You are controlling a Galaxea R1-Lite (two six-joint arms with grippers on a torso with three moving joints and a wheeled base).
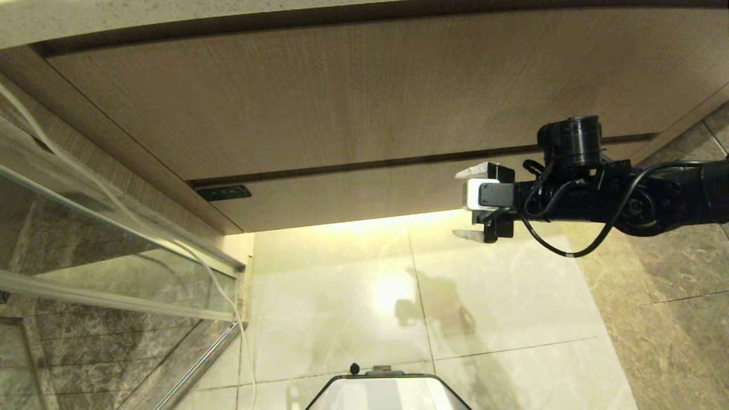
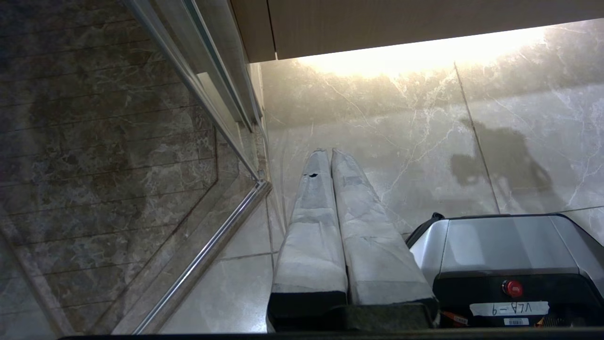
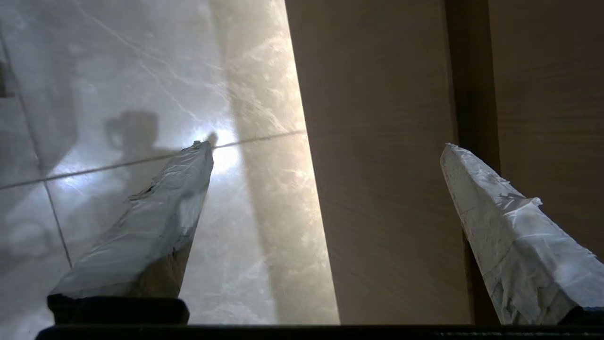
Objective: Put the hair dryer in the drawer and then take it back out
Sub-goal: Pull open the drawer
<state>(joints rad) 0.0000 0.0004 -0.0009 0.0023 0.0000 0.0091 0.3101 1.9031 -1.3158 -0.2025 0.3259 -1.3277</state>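
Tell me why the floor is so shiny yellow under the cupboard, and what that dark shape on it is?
In the head view a warm light glows from under the drawer and glares off the tiles, with the arm's shadow on them. In the left wrist view the same glow shows beyond the shut left claw, shadow beside it. In the right wrist view glare sits at a fingertip of the open right claw.

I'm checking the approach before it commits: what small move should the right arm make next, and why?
Probably ease the right gripper in so its upper finger hooks the dark gap above the drawer. The drawer is shut, the jaws stand wide open and empty straddling its narrow front, and no hair dryer shows. The left gripper hangs shut over the floor.
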